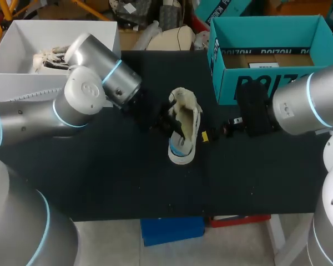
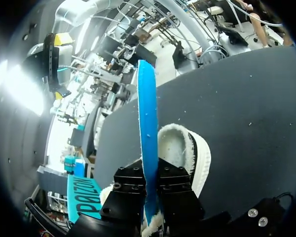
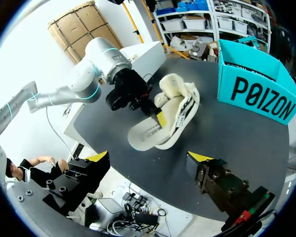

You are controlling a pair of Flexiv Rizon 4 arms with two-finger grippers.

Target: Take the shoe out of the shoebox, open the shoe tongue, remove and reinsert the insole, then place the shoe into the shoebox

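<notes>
While the shoe (image 1: 184, 124) stands upright on the bench (image 1: 100, 183), its blue insole (image 2: 148, 123) protrudes.
Its insole is clamped by the left fingers (image 2: 129, 190); the right fingers (image 3: 96, 158) stand apart at the shoe's 3 o'clock, shoebox (image 1: 266, 33) at 2 o'clock.

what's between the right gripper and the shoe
Nothing but bare table: in the right wrist view the open right gripper sits short of the shoe.

The left arm (image 1: 72, 105) bends in toward the middle, the left gripper (image 2: 150, 185) pinched tight on the insole (image 2: 147, 113). The right arm (image 1: 305, 105) comes in level, the right gripper (image 3: 148, 158) spread wide.
</notes>
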